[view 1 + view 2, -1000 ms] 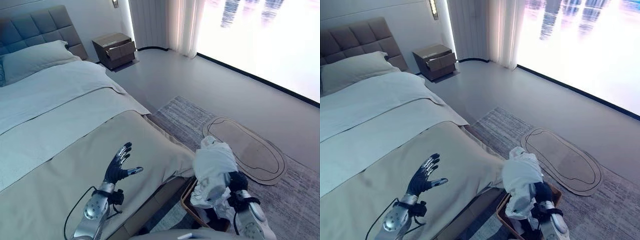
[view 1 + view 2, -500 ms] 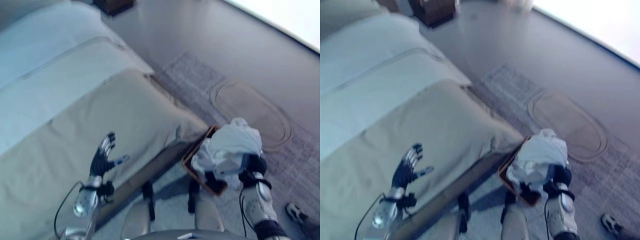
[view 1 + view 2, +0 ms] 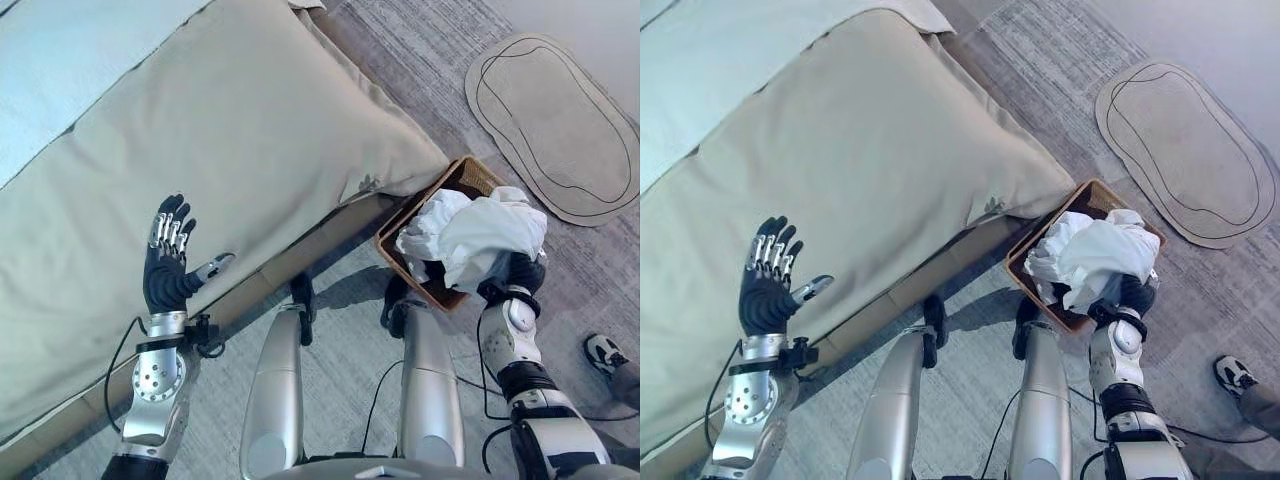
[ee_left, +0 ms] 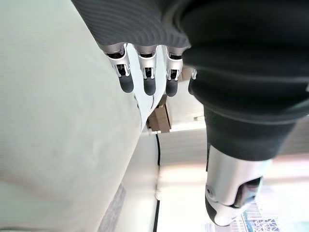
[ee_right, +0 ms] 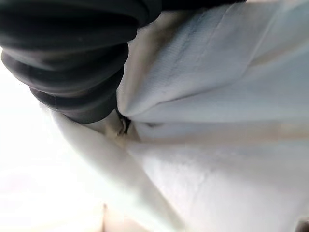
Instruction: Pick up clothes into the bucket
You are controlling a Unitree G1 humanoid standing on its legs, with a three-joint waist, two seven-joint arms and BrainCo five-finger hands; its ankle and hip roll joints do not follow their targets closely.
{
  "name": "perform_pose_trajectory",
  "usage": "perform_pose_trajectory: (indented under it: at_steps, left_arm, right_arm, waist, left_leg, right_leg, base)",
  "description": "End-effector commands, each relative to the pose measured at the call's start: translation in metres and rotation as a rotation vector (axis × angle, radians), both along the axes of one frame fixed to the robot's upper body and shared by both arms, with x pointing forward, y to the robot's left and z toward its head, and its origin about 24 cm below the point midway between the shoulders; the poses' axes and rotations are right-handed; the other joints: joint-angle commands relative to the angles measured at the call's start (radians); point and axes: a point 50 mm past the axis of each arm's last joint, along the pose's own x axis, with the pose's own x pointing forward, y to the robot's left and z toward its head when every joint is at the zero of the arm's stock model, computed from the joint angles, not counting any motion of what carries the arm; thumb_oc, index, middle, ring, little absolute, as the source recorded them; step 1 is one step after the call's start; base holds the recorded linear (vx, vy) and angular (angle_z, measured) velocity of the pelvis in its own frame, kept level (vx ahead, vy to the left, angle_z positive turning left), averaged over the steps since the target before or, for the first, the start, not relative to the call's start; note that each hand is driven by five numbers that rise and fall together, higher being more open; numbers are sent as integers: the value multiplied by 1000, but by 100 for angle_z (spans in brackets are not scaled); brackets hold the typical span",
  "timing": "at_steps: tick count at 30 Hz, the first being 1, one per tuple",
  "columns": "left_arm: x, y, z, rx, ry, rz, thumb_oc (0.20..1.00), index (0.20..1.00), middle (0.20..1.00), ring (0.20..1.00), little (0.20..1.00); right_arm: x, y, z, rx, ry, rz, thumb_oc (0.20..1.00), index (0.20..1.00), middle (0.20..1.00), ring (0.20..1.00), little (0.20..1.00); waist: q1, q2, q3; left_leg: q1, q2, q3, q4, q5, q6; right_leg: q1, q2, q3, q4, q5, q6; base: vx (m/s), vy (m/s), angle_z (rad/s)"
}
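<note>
One white garment bundle (image 3: pixel 478 235) hung over brown basket (image 3: pixel 400 243) on rug beside bed (image 3: pixel 200 130), right hand (image 3: pixel 516 276) under it, fingers buried in cloth, gripping it. Left hand (image 3: pixel 167 262) raised over bed edge, fingers straight and spread. Step: drop-off; next likely lower and let go. Versus a second ago: camera tipped down, bundle lower over basket

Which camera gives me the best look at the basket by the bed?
The left eye view: the basket shows its brown rim and wall on the rug beside the bed, with the white clothes bunched over it. The right eye view shows nearly the same. The right wrist view shows white cloth up close, the left wrist view bedding.
</note>
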Motion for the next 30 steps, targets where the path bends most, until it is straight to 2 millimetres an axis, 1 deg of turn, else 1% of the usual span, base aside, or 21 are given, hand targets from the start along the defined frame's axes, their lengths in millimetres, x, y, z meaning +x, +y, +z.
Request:
perform_pose_trajectory:
  at_steps: [1,3,7,9,11,16,20,24,26,27,28,29,30]
  left_arm:
    - [-9,-1,19,-51,-136,1,1000,1000,1000,1000,1000]
    - [-8,-4,22,-67,-145,-10,1000,1000,1000,1000,1000]
    - [-8,-8,23,-78,-147,-22,1000,1000,1000,1000,1000]
    - [-8,-11,24,-92,-152,-34,1000,1000,1000,1000,1000]
    - [-8,-14,27,-103,-167,-38,1000,1000,1000,1000,1000]
    - [-6,-20,34,-113,-194,-60,1000,1000,1000,1000,1000]
    - [-4,-22,39,-103,-212,-75,1000,1000,1000,1000,1000]
    - [-4,-22,41,-100,-218,-75,1000,1000,1000,1000,1000]
    - [-3,-21,43,-95,-229,-74,1000,1000,1000,1000,1000]
    - [-3,-20,44,-92,-232,-72,1000,1000,1000,1000,1000]
    - [-2,-20,45,-91,-238,-72,1000,1000,1000,1000,1000]
    - [-2,-20,46,-89,-240,-71,1000,1000,1000,1000,1000]
    - [-2,-20,46,-88,-240,-71,1000,1000,1000,1000,1000]
  right_arm:
    - [3,-23,29,-125,-54,-67,200,200,200,200,200]
    - [11,-30,43,-176,-47,-78,200,200,200,200,200]
    - [17,-40,60,-197,-53,-126,200,200,200,200,200]
    - [21,-44,62,-190,-29,-158,200,200,200,200,200]
    - [26,-44,66,-209,1,-161,200,200,200,200,200]
    - [32,-47,59,-274,160,-159,200,200,200,200,200]
    - [38,-42,55,-487,311,-66,200,200,200,200,200]
    - [37,-45,52,-487,358,-86,200,200,200,200,200]
    - [37,-44,52,-484,355,-91,200,200,200,200,200]
    - [36,-44,51,-475,351,-97,363,363,363,363,363]
    - [36,-45,52,-462,345,-108,451,451,451,451,451]
    - [35,-47,53,-440,337,-129,715,715,715,715,715]
    - [35,-47,53,-440,337,-129,849,849,849,849,849]
  waist:
    - [1,20,-58]
    - [4,24,-40]
    - [7,25,-19]
    - [11,27,-6]
    - [11,29,3]
    - [15,38,21]
    - [20,39,25]
    - [22,41,19]
    - [23,42,15]
    - [24,42,14]
    - [24,41,12]
    - [25,42,10]
    - [25,41,10]
  left_leg:
    - [-68,13,-4,130,-81,14]
    - [-115,11,-3,158,-86,17]
    - [-167,8,4,185,-87,20]
    - [-184,5,3,190,-86,21]
    - [-200,4,8,195,-85,22]
    - [-232,-5,12,217,-90,25]
    - [-245,-9,14,230,-92,26]
    - [-252,-12,15,229,-92,28]
    - [-252,-14,14,223,-90,28]
    - [-251,-15,14,219,-89,28]
    - [-251,-16,13,217,-88,28]
    - [-250,-17,13,214,-88,29]
    - [-249,-17,13,214,-88,29]
  right_leg:
    - [-7,-22,91,32,18,44]
    - [-57,-23,104,59,16,43]
    - [-114,-22,118,88,12,40]
    - [-132,-22,121,95,13,39]
    - [-147,-22,125,97,15,37]
    - [-180,-22,132,118,13,36]
    - [-194,-25,133,129,10,33]
    - [-202,-25,133,126,12,34]
    - [-200,-26,133,120,12,35]
    - [-199,-26,132,117,12,36]
    - [-200,-25,133,116,11,36]
    - [-199,-27,132,113,11,36]
    - [-199,-27,132,113,11,36]
  base:
    - [17,29,-7]
    - [-73,28,-7]
    - [-33,30,4]
    - [-24,25,-17]
    - [-21,26,44]
    - [-13,14,-10]
    - [-1,6,4]
    - [3,3,4]
    - [6,0,7]
    - [6,1,5]
    - [0,0,0]
    - [0,0,0]
    - [0,0,0]
